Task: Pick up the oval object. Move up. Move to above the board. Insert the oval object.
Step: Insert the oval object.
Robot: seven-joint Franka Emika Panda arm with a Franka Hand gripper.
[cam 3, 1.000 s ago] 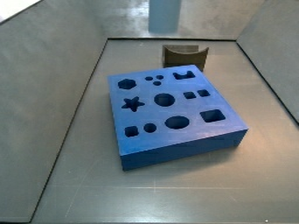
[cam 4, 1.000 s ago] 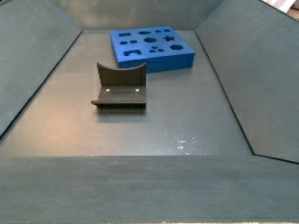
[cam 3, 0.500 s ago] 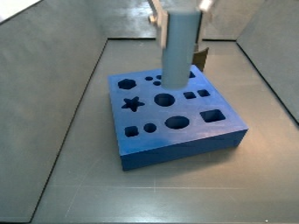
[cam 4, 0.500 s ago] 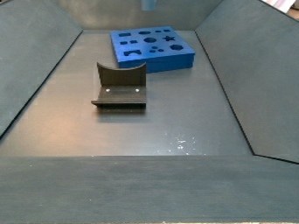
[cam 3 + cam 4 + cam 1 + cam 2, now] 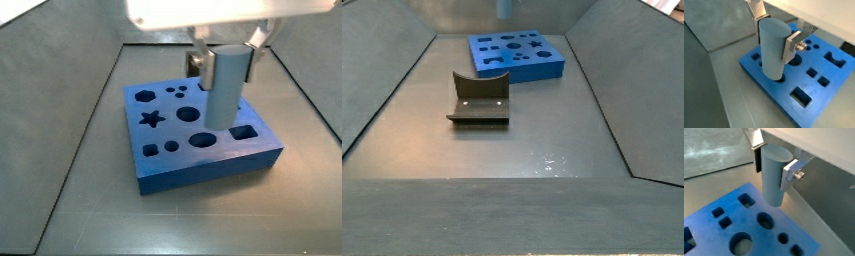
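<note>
My gripper is shut on the oval object, a tall pale grey-blue peg held upright over the middle of the bright blue board. Both wrist views show the silver fingers clamping the peg near its flat top, with my gripper above the board. The peg's lower end hangs near the oval hole. The peg, gripper and board show from another angle. I cannot tell whether the peg touches the board. In a side view the board lies far back.
The dark fixture stands on the grey floor in front of the board in a side view, and peeks out behind the gripper in a side view. Sloping grey walls enclose the floor on all sides.
The gripper with the peg has come down into view from the back and moved forward and right, lower over the board's middle. The board and fixture have not moved.
</note>
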